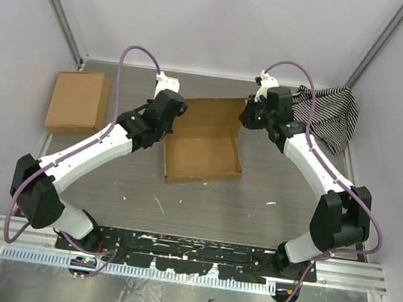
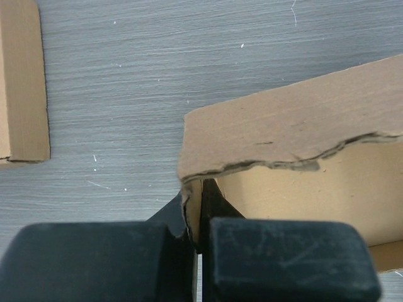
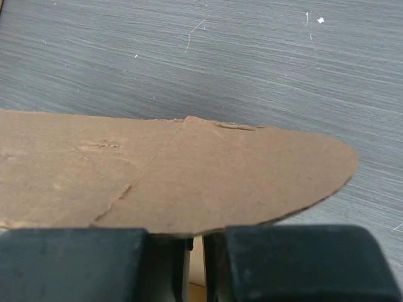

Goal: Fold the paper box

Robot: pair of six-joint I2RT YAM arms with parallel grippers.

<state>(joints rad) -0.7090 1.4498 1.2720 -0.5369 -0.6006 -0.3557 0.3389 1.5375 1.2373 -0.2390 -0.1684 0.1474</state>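
The paper box (image 1: 202, 155) is a brown cardboard tray in the middle of the table, with its lid flap held raised at the back. My left gripper (image 1: 172, 124) is at its back left corner. In the left wrist view the gripper (image 2: 200, 217) is shut on the thin side wall (image 2: 192, 207), under a folded flap (image 2: 289, 129). My right gripper (image 1: 246, 120) is at the back right corner. In the right wrist view the gripper (image 3: 196, 242) is closed on a cardboard edge, and a rounded flap (image 3: 176, 182) covers the fingertips.
A ready-formed brown cardboard box (image 1: 78, 101) lies at the far left, and it also shows in the left wrist view (image 2: 22, 82). A black-and-white striped cloth (image 1: 334, 113) lies at the back right, by the right arm. White walls enclose the grey table (image 1: 201, 204).
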